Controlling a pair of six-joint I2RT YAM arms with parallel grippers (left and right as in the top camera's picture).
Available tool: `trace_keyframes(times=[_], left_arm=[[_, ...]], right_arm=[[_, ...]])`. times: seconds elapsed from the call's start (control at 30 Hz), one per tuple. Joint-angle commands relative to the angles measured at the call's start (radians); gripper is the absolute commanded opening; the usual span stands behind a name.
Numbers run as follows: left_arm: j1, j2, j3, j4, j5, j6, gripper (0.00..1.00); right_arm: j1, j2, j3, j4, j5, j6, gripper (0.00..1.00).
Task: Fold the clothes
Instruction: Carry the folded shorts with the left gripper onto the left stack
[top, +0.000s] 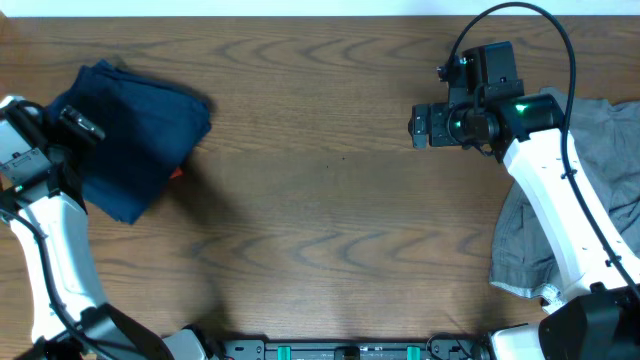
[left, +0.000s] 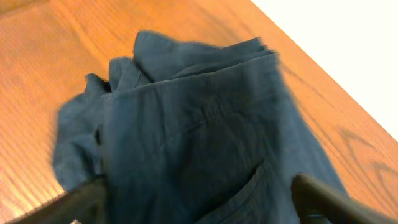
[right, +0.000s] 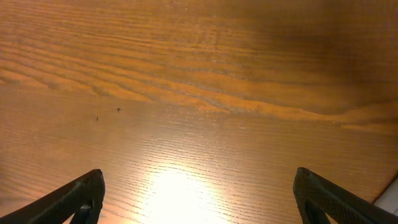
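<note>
Near side, left wrist view: the left gripper (left: 200, 183) is released, its 2 fingers (left: 81, 200) spread wide with nothing pinched. The navy shorts (left: 199, 124) pass between the fingers and run on ahead of them in a bunched heap. A pocket seam sits just ahead of the tips and a rumpled fold lies at the far end. The view is blurred. The table (left: 50, 50) shows beyond the cloth, ahead and to the left.

Right wrist view: the right gripper (right: 199, 174) is released too, its 2 fingers wide apart and empty. Only bare wood lies between and ahead of them, with a bright glare patch between the fingers.

Overhead view: the left gripper (top: 80, 125) sits over the left part of the navy shorts (top: 135, 140), and most of the cloth lies to its right. The right gripper (top: 418, 127) is well apart from them, across the table. The grey garment (top: 610, 190) lies to the right of the right gripper, partly under the right arm (top: 560, 200).
</note>
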Motion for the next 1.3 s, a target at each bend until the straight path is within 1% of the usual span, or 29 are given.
trace_keyframes(times=[0.0,0.07,0.17,0.23,0.3,0.33,0.37,0.47,0.53,0.7,0.77,0.83,0.9,0.97,1.07,1.2,1.27], left_arm=[[0.005,0.005,0.01,0.011,0.005,-0.05,0.98],[0.002,0.0,0.01,0.033,0.042,-0.049,0.98],[-0.01,-0.01,0.01,0.068,0.136,-0.049,0.98],[-0.031,-0.021,0.01,0.076,0.15,-0.042,0.98],[-0.064,-0.032,0.01,0.079,0.143,0.005,0.98],[-0.084,-0.037,0.01,0.079,0.12,0.026,0.98],[-0.109,-0.043,0.01,0.076,0.064,0.045,0.98],[-0.184,-0.063,0.01,0.048,-0.196,0.054,0.98],[-0.225,-0.077,0.01,0.042,-0.281,0.072,0.98],[-0.325,-0.098,0.01,0.03,-0.28,0.08,0.98],[-0.387,-0.098,0.01,0.013,-0.212,0.111,0.98],[-0.467,-0.092,0.01,-0.006,-0.174,0.126,0.98],[-0.56,-0.081,0.01,-0.028,-0.172,0.147,0.98],[-0.649,-0.067,0.01,-0.072,-0.172,0.151,0.98],[-0.756,-0.058,0.01,-0.227,-0.172,0.149,0.98],[-0.802,-0.07,0.01,-0.441,-0.161,0.082,0.98],[-0.795,-0.092,0.01,-0.554,-0.1,0.066,0.98]], right_arm=[[-0.004,0.001,0.006,-0.009,-0.005,-0.005,0.95],[-0.004,0.001,0.006,-0.013,-0.005,-0.005,0.95],[-0.004,0.001,0.006,-0.009,-0.004,-0.005,0.97],[-0.004,0.001,0.005,-0.004,-0.005,-0.005,0.99],[-0.004,0.001,0.006,-0.001,-0.01,-0.018,0.99],[-0.004,0.001,0.006,0.0,-0.021,-0.036,0.99],[-0.004,0.001,0.005,0.002,-0.04,-0.056,0.99],[-0.005,0.001,0.006,0.001,-0.061,-0.076,0.99],[-0.005,0.001,0.006,0.0,-0.061,-0.076,0.99],[-0.005,0.001,0.005,0.006,-0.061,-0.076,0.99],[-0.005,0.002,0.005,0.013,-0.061,-0.07,0.99],[-0.005,0.002,0.005,0.03,-0.061,-0.03,0.99],[-0.008,0.002,0.005,0.053,-0.06,0.043,0.99],[-0.014,0.002,0.005,0.081,-0.06,0.095,0.99],[-0.029,0.001,0.005,0.084,-0.06,0.101,0.99],[-0.061,-0.001,0.005,-0.023,-0.059,0.095,0.99],[-0.084,-0.004,0.005,-0.087,-0.047,0.093,0.99]])
